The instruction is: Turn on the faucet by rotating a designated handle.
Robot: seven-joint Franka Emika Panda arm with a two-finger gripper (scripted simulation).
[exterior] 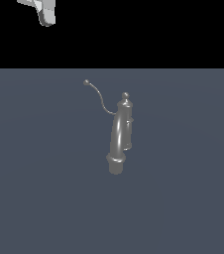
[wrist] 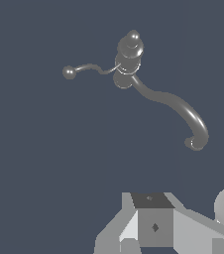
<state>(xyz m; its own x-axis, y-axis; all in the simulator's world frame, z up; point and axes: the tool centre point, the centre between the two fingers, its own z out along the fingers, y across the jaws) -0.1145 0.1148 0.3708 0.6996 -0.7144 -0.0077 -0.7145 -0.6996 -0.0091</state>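
The glossy grey faucet (exterior: 119, 134) stands on the grey floor in the middle of the exterior view, with its thick arched spout reaching toward the camera and a knobbed post (exterior: 125, 101) behind. The handle (exterior: 98, 94) is a thin curved wire rising from the post toward the exterior view's left, ending in a small ball tip (exterior: 86, 82). The wrist view shows the faucet (wrist: 129, 54), its spout (wrist: 183, 111) and the handle (wrist: 86, 68) from above. My gripper (exterior: 45, 15) hangs high at the far left, well away from the faucet. Part of it shows in the wrist view (wrist: 151, 223); its jaws are unclear.
The grey floor (exterior: 183, 198) spreads all around the faucet. A black background fills the top of the exterior view.
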